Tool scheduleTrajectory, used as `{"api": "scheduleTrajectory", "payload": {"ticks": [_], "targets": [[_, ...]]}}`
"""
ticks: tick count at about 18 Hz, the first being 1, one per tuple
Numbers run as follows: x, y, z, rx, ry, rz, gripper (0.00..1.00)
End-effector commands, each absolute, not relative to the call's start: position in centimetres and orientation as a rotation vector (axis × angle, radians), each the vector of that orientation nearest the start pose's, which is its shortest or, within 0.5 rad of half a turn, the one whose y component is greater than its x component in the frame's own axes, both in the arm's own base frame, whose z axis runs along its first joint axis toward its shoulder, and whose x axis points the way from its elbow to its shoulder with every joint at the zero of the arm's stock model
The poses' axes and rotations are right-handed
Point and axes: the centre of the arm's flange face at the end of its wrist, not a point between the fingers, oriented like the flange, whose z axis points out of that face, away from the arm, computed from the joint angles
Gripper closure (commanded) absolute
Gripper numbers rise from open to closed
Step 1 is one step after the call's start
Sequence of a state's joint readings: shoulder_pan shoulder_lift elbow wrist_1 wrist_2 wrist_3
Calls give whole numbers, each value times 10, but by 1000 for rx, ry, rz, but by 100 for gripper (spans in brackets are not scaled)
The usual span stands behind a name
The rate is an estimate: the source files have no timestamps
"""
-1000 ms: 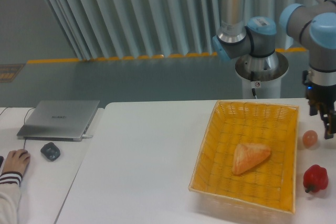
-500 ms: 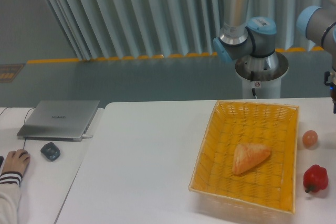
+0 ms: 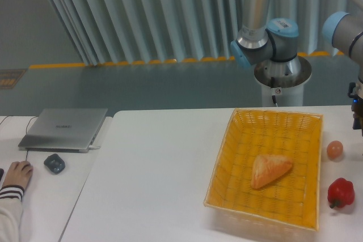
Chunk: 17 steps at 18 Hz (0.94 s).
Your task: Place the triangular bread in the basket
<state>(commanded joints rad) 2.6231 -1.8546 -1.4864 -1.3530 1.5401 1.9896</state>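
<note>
Near edge, right side: red pepper-like fruit (image 3: 341, 192) sits on the table (image 3: 153, 179), just beside the basket's right wall but apart from it. A bit farther back, small brownish egg (image 3: 334, 149) on the same side, also just off the basket (image 3: 266, 126), not touching. Nothing lies on top of the basket or across its rim.

Near left corner: someone's hand (image 3: 17, 175) in a striped sleeve rests on the second table (image 3: 45, 202), a dark mouse (image 3: 54, 164) just beyond it, then a closed grey laptop (image 3: 63, 128) farther back. All well apart from the basket.

Basket: yellow wicker, rectangular, low sloping sides, on the right half of the table. The triangular bread (image 3: 270, 170) lies flat on its floor, roughly central, clear of all four walls. Nothing else inside.

My pincer (image 3: 357, 118): only a dark sliver shows at the right frame edge, above the egg and beyond the basket's right rim; fingers cut off, so can't tell whether it's clenched or released. Not touching anything I can see.

Far: my arm's base (image 3: 282, 77) behind the table, ribbed wall behind that
</note>
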Motion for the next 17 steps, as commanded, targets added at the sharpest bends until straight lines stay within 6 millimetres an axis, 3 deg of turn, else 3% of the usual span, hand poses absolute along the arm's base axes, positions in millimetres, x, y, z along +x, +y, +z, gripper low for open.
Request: {"api": "scheduleTrajectory", "payload": {"ticks": [17], "targets": [[-464,411,396,-2797,1379,34,0]]}}
